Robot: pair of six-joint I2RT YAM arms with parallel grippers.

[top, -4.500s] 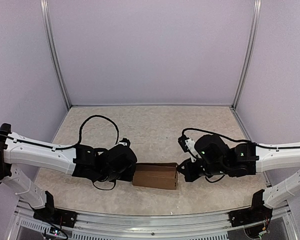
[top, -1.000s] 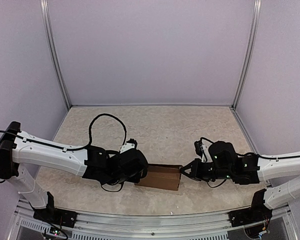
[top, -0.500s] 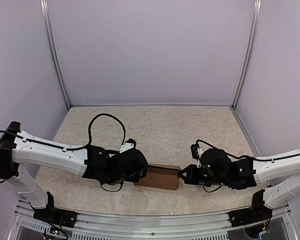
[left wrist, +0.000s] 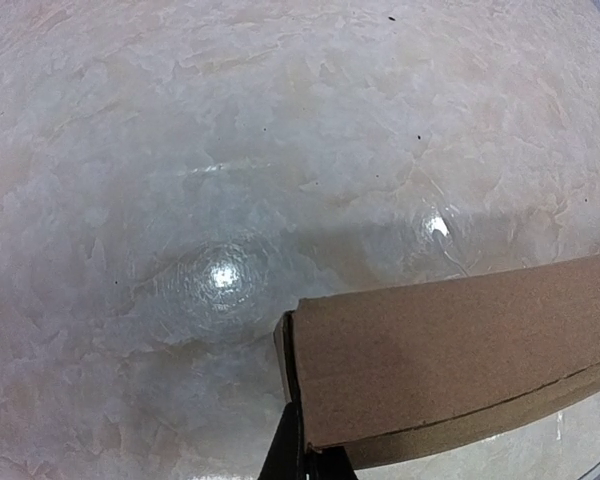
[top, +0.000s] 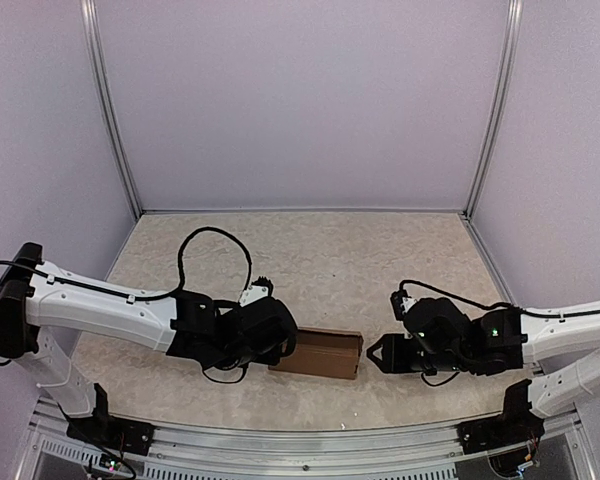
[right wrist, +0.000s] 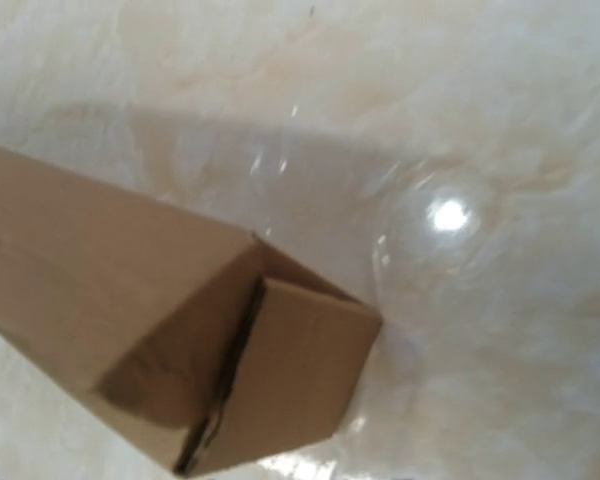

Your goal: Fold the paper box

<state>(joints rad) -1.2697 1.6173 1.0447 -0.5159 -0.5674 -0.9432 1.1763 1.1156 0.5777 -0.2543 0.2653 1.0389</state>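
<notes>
Lengthwise along the table's near edge, the paper box meets the clenched left gripper at its left end, while the right gripper, grip unreadable, sits just off its right.

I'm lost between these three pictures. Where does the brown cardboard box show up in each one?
Top external: the paper box lies low in the middle, on the table.
Left wrist: the paper box fills the lower right.
Right wrist: the paper box runs from the left edge to bottom centre, folded end toward the camera.
Shared landmark: the pale mottled table under the box.
</notes>
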